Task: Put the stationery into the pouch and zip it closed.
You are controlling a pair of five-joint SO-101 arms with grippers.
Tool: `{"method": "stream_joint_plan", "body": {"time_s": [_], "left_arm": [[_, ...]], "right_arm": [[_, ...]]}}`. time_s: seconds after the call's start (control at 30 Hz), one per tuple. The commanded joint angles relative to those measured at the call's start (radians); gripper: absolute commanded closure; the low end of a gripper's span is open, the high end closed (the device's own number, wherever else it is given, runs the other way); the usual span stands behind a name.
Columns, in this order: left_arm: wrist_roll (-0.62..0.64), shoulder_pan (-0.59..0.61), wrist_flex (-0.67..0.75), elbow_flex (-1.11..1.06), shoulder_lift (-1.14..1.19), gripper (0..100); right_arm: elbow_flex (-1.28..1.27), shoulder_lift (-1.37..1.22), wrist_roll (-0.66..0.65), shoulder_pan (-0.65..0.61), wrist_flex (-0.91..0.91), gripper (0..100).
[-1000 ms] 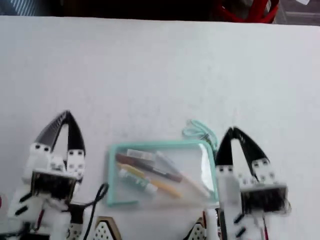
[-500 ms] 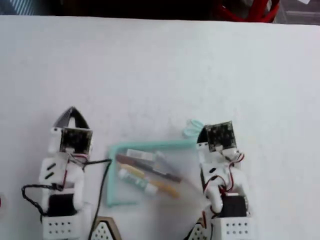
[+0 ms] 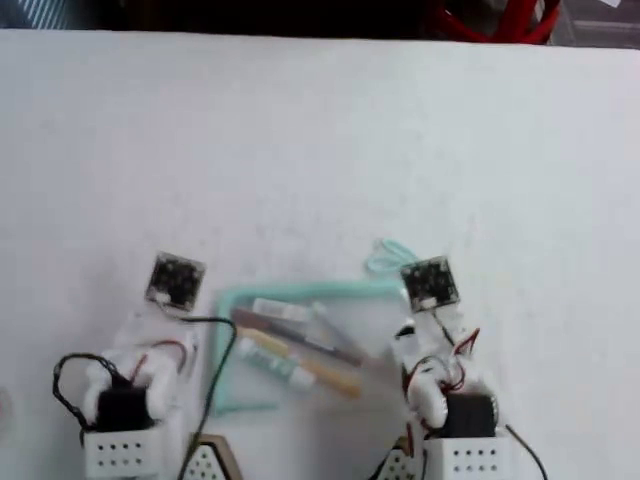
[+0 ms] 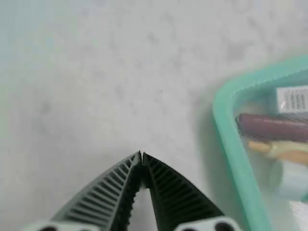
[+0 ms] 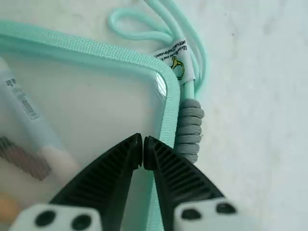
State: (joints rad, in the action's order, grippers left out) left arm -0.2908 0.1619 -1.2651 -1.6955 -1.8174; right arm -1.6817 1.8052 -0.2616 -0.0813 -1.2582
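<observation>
A clear pouch (image 3: 300, 345) with a mint green edge lies flat at the table's near middle, with pens and several stationery items (image 3: 295, 355) inside. Its green cord loop (image 3: 385, 258) lies at the far right corner. My left gripper (image 4: 142, 156) is shut and empty, over bare table just left of the pouch's corner (image 4: 226, 103). My right gripper (image 5: 143, 142) is shut with nothing in it, its tips above the pouch's clear face beside the green edge (image 5: 166, 96) and the grey coiled part of the cord (image 5: 189, 127).
The white table (image 3: 320, 140) stretches bare toward the far side. Both arm bases (image 3: 120, 440) (image 3: 455, 445) stand at the near edge, either side of the pouch. A red object (image 3: 490, 20) sits beyond the table's far edge.
Both arms have moved their wrists out from over their bases, and their grippers have tipped from pointing forward to pointing down at the table. The pouch stayed where it was.
</observation>
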Motion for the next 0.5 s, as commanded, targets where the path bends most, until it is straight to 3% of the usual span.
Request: {"method": "stream_joint_plan", "body": {"time_s": [0.0,0.47], "left_arm": [[0.002,0.012,-0.021,0.012,-0.007,98],[0.003,0.01,-0.018,0.003,-0.007,97]], "right_arm": [[-0.009,-0.007,0.008,0.053,-0.012,98.0],[-0.009,-0.007,0.005,0.059,-0.012,98.0]]}}
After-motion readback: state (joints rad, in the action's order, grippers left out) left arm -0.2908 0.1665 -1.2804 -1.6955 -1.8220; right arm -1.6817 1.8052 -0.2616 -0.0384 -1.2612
